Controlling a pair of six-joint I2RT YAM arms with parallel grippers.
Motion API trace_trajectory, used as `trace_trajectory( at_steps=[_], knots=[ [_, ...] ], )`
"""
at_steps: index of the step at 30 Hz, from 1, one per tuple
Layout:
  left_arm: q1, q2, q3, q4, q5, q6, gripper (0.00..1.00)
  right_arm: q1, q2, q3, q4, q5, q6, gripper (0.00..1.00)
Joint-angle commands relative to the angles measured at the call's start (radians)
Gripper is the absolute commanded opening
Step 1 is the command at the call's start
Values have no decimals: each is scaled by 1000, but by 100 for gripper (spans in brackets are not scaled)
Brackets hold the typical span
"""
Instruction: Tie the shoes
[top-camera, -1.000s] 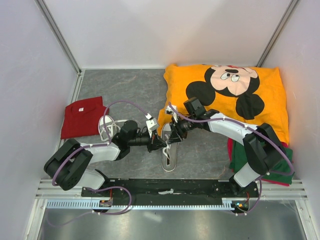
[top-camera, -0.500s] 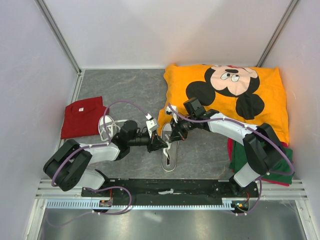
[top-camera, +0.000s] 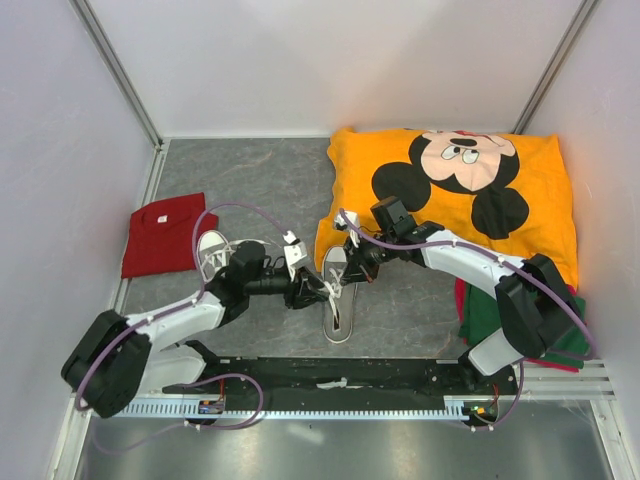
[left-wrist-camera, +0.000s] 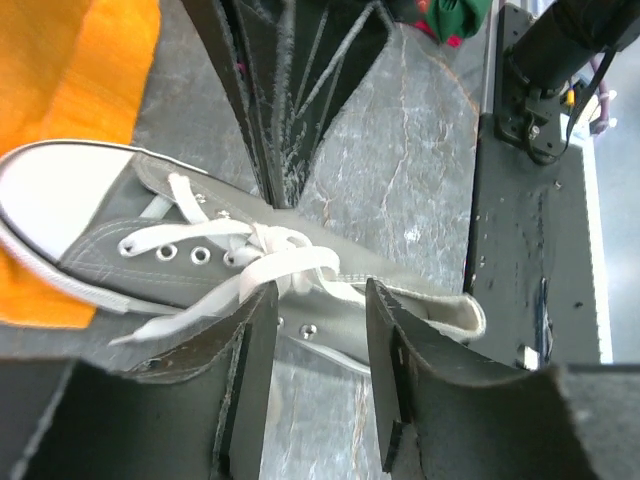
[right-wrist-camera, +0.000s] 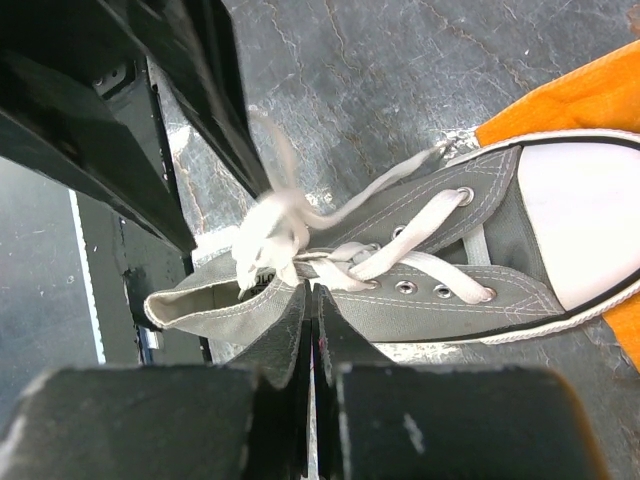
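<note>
Bright, even overhead light, soft shadows. Left pincer (left-wrist-camera: 320, 300) blurred and dark near the lens; shoe (left-wrist-camera: 200, 255) beyond sharp.

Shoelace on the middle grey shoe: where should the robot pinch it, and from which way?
Probably the loose bunched loop near the top eyelets, coming from above: it looks raised off the grey shoe, while the rest lies threaded flat.

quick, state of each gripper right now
left gripper: open, over the shoe
right gripper: shut at the laces; whether it grips them cannot be told
</note>
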Motion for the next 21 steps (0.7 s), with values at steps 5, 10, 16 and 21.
trace_trajectory(
  at_steps=[5, 10, 16, 21],
  knots=[
    [25, -151, -10, -166, 68, 218, 43, -2, -13, 5, 16, -19, -22, 10],
    [29, -134, 7, -151, 44, 170, 39, -7, -21, 16, 12, -4, -62, 36],
    [71, -213, 49, -289, 55, 222, 44, -8, -42, 29, -70, -12, -245, 53],
    [129, -264, 82, -445, 114, 356, 48, -7, -47, 31, -85, -12, -413, 56]
  ],
)
